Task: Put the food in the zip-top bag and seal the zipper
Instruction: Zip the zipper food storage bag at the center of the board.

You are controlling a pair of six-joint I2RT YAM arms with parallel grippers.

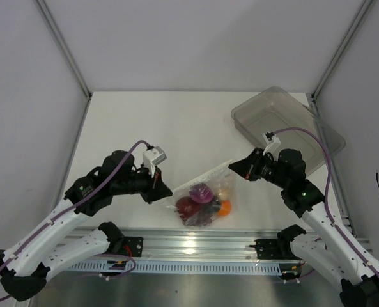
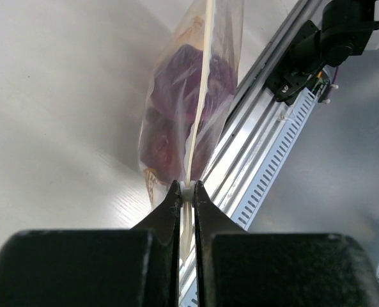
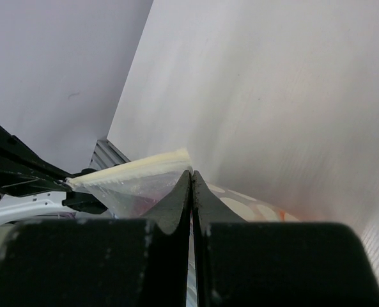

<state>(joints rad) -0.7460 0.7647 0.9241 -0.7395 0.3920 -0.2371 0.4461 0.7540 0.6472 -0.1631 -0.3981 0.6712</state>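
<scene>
The zipper (image 1: 199, 177) stretches taut from near-left to far-right, with the left tool (image 1: 165, 190) and right tool (image 1: 232, 167) clenched on its ends. The food (image 1: 202, 201) sags below inside the zip-top bag (image 1: 220, 181).

A robotics lab test cell. Plain white panel walls (image 1: 195, 38) box in a white worktop (image 1: 176, 121), slotted aluminium rail (image 1: 195, 244) along its front.
</scene>
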